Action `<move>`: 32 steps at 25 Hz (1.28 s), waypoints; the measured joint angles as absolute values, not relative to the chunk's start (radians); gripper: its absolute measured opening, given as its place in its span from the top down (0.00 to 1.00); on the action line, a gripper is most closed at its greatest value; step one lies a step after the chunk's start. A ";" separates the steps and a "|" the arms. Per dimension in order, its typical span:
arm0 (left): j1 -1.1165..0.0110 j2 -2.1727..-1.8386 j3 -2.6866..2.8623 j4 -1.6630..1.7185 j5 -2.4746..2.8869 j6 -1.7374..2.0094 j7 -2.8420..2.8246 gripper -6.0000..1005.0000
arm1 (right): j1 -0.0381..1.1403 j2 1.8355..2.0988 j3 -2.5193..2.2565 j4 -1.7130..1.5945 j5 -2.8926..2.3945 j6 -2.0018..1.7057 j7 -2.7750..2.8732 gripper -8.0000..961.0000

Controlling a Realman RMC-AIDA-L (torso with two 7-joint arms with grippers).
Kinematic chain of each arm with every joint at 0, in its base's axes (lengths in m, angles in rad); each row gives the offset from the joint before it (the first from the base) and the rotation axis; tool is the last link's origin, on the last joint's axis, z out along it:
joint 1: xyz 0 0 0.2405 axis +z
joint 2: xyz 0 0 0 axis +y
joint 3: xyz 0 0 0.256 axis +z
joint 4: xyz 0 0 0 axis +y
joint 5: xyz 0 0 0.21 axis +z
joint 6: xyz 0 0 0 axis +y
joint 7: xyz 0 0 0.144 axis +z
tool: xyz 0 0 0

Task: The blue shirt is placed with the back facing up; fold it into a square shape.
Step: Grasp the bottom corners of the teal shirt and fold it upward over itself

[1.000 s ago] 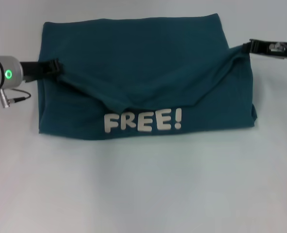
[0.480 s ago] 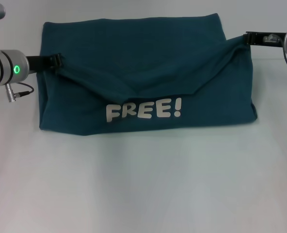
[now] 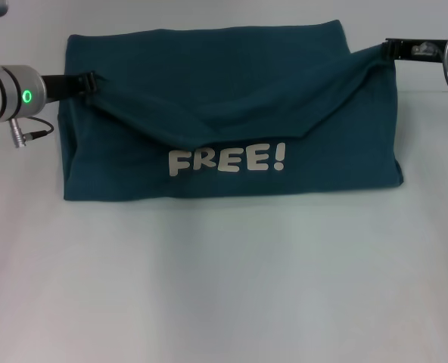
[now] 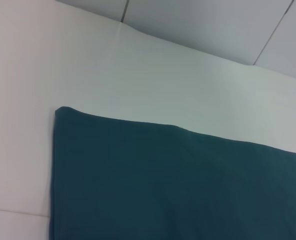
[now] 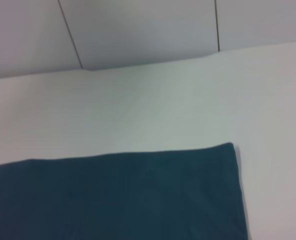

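The blue shirt point(image 3: 224, 83) lies on the white table, its near part lifted and folded over so the white "FREE!" lettering point(image 3: 228, 160) faces up. My left gripper point(image 3: 90, 82) is shut on the flap's left corner, at the shirt's left side. My right gripper point(image 3: 384, 50) is shut on the flap's right corner, near the shirt's far right. The cloth sags between the two held corners. The left wrist view shows plain teal cloth point(image 4: 178, 185) on the table, and the right wrist view shows the shirt's edge point(image 5: 138, 195). Neither wrist view shows fingers.
The white table point(image 3: 224, 287) stretches in front of the shirt, toward me. Pale wall panels point(image 4: 213, 25) stand behind the table's far edge.
Both grippers have carried the held corners farther away from me. The flap and its lettering moved toward the far edge, and the fold's near edge drew back.
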State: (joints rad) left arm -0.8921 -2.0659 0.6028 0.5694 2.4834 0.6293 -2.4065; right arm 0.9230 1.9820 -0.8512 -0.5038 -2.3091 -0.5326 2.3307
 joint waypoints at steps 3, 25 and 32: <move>-0.892 -2.069 0.603 0.566 2.484 0.620 -2.403 0.99 | 0.927 1.984 -0.866 -0.478 -2.311 -0.511 2.326 0.98; -0.840 -2.114 0.592 0.625 2.430 0.599 -2.434 0.84 | 0.924 1.989 -0.898 -0.459 -2.371 -0.530 2.336 0.73; -0.715 -2.110 0.600 0.750 2.237 0.823 -2.402 0.55 | 0.787 1.980 -0.839 -0.610 -2.154 -0.805 2.319 0.42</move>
State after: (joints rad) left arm -0.7153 -2.1099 0.6000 0.7502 2.2371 0.8233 -2.4020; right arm 0.7872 1.9799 -0.8393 -0.6103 -2.1538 -0.8048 2.3186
